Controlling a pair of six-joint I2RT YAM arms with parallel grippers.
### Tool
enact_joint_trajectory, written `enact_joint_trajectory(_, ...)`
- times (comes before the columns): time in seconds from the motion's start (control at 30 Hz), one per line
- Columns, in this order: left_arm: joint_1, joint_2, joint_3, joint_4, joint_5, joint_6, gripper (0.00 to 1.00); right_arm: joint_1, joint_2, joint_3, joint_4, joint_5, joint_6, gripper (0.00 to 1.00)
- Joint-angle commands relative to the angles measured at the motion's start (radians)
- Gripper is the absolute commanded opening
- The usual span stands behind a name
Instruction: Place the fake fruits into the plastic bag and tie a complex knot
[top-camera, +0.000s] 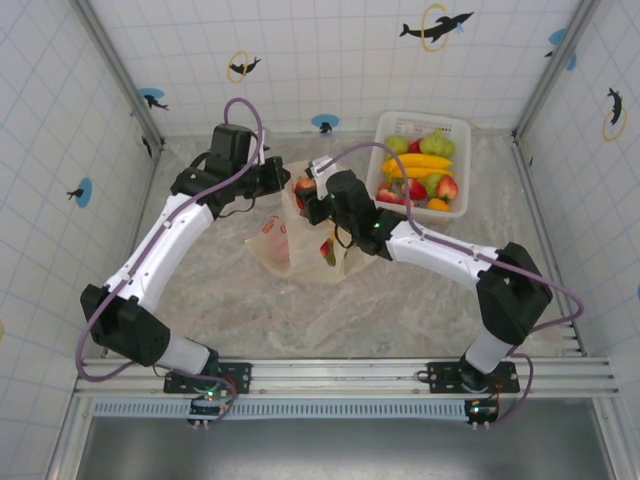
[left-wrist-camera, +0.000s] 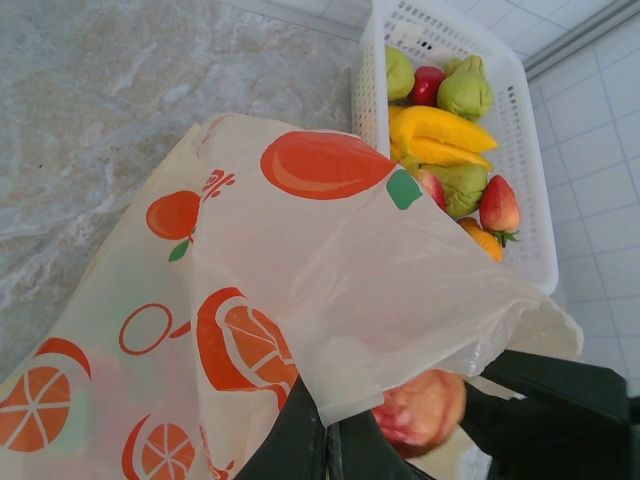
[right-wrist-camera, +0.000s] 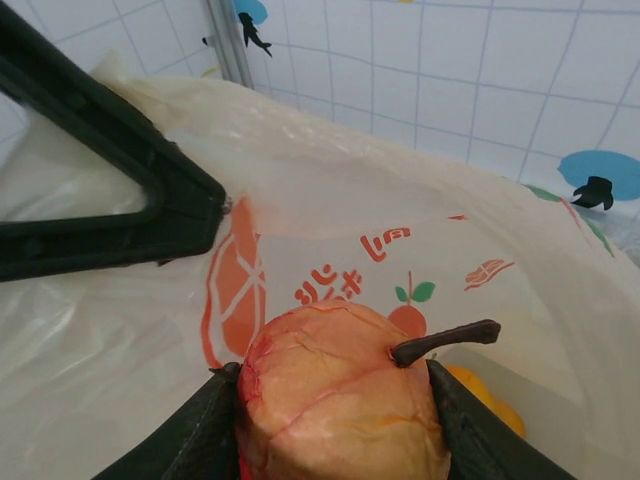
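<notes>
The cream-yellow plastic bag (top-camera: 272, 240) with printed oranges lies mid-table, its mouth lifted. My left gripper (top-camera: 284, 181) is shut on the bag's upper edge (left-wrist-camera: 380, 330), and its dark fingers (left-wrist-camera: 300, 440) pinch the film. My right gripper (top-camera: 310, 198) is opening around a peach-red fake apple (right-wrist-camera: 340, 390) with a brown stem, at the bag's mouth; the same apple (left-wrist-camera: 425, 405) shows just under the lifted edge. An orange fruit (right-wrist-camera: 485, 395) lies inside the bag. More fake fruits (top-camera: 420, 170) sit in the basket. No knot is visible.
The white plastic basket (top-camera: 462, 135) stands at the back right, close behind the bag, holding green pears, yellow bananas (left-wrist-camera: 440, 135) and strawberries (left-wrist-camera: 498, 205). Tiled walls enclose the marble table (top-camera: 400, 300) on three sides.
</notes>
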Motion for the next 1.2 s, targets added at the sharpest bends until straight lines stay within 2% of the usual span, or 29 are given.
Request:
enact_joint_trajectory(0.0,0.009,-0.025,-0.009,0.002,-0.002,0.007,0.0,-0.013,0.032,0.064,-0.02,0.003,0.02,0.49)
enact_joint_trajectory(0.2,0.008,-0.027,-0.009,-0.002,-0.007,0.015,0.0,-0.022,0.014,0.072,-0.032,-0.004,0.028,0.62)
enact_joint_trajectory(0.47,0.009,-0.024,-0.003,0.001,-0.007,0.019,0.0,-0.028,-0.078,0.035,-0.059,-0.004,0.031,0.63)
enact_joint_trajectory(0.7,0.009,-0.02,-0.012,0.01,-0.006,0.018,0.0,-0.081,-0.227,0.037,-0.216,-0.196,0.02,0.66)
enact_joint_trajectory(0.8,0.008,-0.019,-0.014,0.015,-0.001,0.015,0.0,-0.135,-0.302,0.023,-0.329,-0.289,-0.046,0.7)
enact_joint_trajectory(0.93,0.008,-0.021,-0.015,0.017,0.002,0.013,0.0,-0.238,-0.36,0.002,-0.466,-0.407,-0.016,0.71)
enact_joint_trajectory(1.0,0.008,-0.021,-0.017,0.021,0.004,0.01,0.0,-0.248,-0.361,-0.002,-0.51,-0.441,-0.01,0.71)
enact_joint_trajectory(1.17,0.008,-0.02,-0.017,0.023,0.007,0.01,0.0,-0.228,-0.353,-0.094,-0.405,-0.479,0.051,0.71)
